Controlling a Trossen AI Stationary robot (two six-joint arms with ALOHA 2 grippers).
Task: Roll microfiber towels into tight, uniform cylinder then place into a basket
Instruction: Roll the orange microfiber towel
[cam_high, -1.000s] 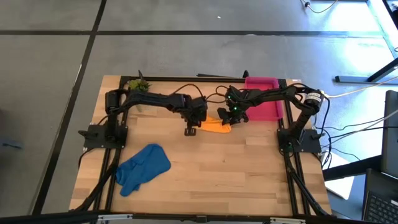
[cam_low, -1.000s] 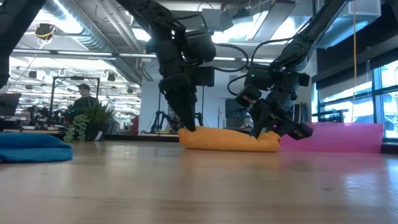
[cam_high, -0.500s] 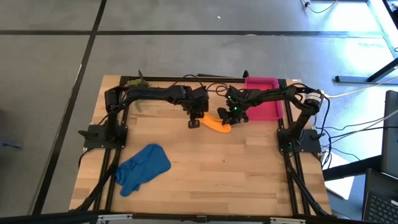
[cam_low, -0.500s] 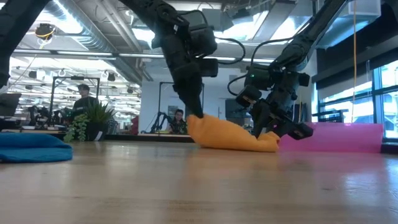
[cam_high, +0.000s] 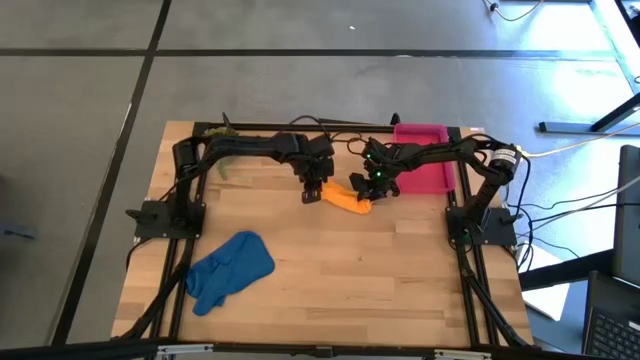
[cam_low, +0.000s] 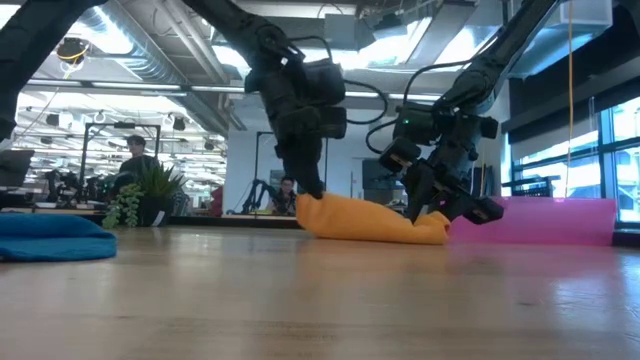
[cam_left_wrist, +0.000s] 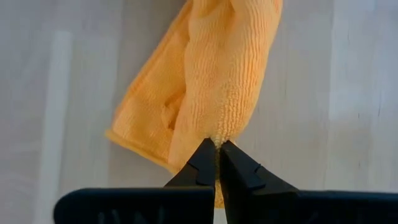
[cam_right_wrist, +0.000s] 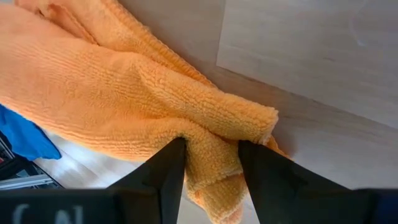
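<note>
The orange towel (cam_high: 346, 198) lies bunched lengthwise on the table's far middle. It also shows in the low view (cam_low: 372, 220). My left gripper (cam_high: 313, 192) is shut on its left end. My right gripper (cam_high: 371, 196) is part open around its right end. The blue towel (cam_high: 230, 268) lies crumpled at the near left, touched by no gripper. The pink basket (cam_high: 428, 165) stands on the table at the far right, just beyond my right gripper. My left gripper pinches the orange towel's left end at a bunched edge (cam_left_wrist: 217, 135) between its two fingertips, coming from above. That end is raised a little off the table (cam_low: 318, 203); the rest slopes down onto the wood. My right gripper has a thick bunched fold of the towel's right end (cam_right_wrist: 210, 146) between its two fingers, several layers. The fingers slant down from the right. That end rests on the table (cam_low: 436, 232).
A small green plant (cam_high: 222, 134) stands at the far left corner. Black frame rails run along the table's left, right and far edges. Bare wood lies between the two towels and along the near edge. People show in the room beyond the table.
My left gripper has gone toward the table's far edge and a little up, still shut on the orange towel. The towel's left end has lifted and swung toward the far edge, so the towel now lies slantwise. Its right end has stayed in my right gripper.
</note>
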